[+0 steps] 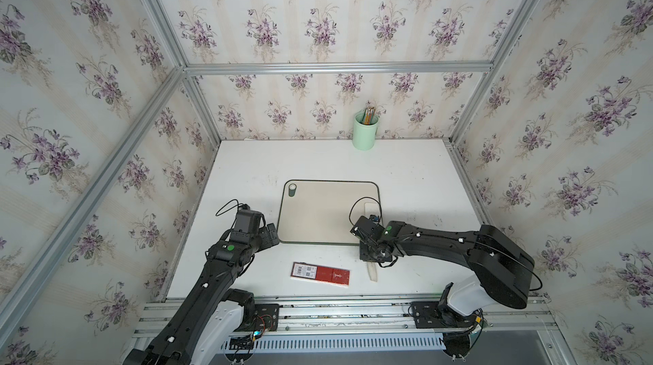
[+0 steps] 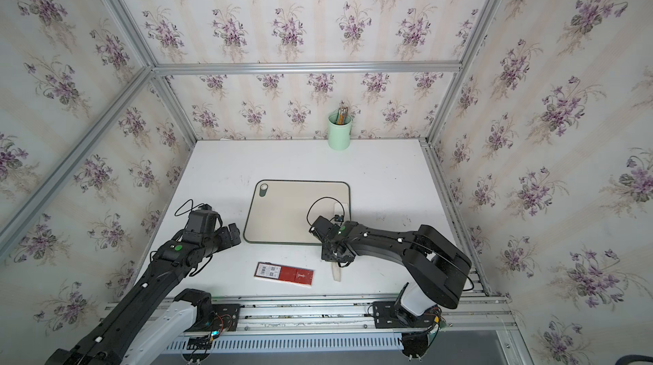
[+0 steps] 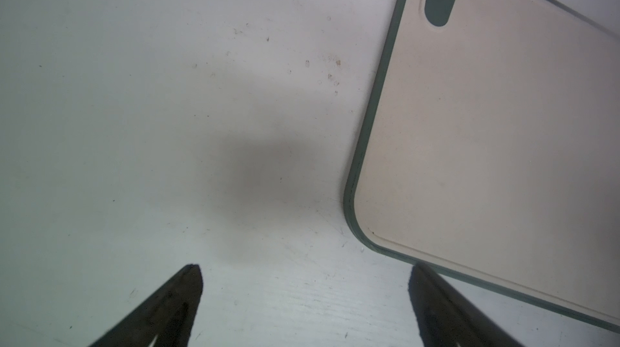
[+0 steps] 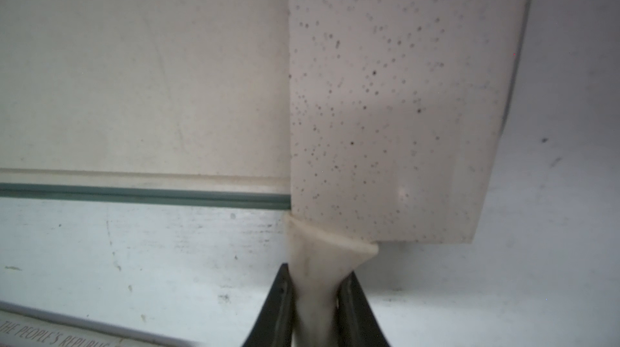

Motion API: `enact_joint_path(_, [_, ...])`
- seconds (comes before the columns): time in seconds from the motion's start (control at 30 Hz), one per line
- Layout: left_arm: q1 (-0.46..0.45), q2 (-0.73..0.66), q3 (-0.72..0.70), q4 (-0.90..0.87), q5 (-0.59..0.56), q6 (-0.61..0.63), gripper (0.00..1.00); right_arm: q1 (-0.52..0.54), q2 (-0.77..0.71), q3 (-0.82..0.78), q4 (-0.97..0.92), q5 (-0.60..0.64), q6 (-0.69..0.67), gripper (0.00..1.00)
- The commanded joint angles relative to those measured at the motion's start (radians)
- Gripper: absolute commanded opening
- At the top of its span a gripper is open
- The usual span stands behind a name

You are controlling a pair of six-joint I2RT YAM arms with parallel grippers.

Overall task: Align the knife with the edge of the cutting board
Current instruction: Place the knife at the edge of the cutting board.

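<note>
The beige cutting board [image 1: 318,215] [image 2: 282,215] with a dark green rim lies flat mid-table. The white knife [image 4: 396,93] rests with its broad blade [image 1: 371,208] along the board's right side, over the near right corner. Its cream handle [image 1: 372,273] [image 2: 336,273] sticks out past the board's near edge onto the table. My right gripper [image 4: 317,271] is shut on the handle just behind the blade. My left gripper [image 3: 305,268] [image 1: 272,232] is open with nothing in it, hovering by the board's near left corner [image 3: 355,221].
A flat red box [image 1: 319,274] [image 2: 284,274] lies on the table in front of the board, left of the knife handle. A mint green cup [image 1: 365,130] [image 2: 339,132] holding pencils stands at the back wall. Aluminium rails frame the table.
</note>
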Motion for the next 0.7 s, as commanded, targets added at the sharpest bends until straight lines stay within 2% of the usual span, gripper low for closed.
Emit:
enact_joint_path(0.0, [0.001,-0.002,0.004,0.001,-0.003,-0.001,0.99,0.001,0.013,-0.003,0.022,0.014,0.014,0.06])
enact_joint_path(0.33, [0.002,-0.001,0.004,0.001,-0.004,-0.002,0.99,0.001,0.023,-0.005,0.035,0.008,0.019,0.10])
enact_joint_path(0.67, [0.002,0.001,0.003,0.001,-0.006,-0.002,0.99,0.001,0.033,-0.001,0.041,0.005,0.019,0.29])
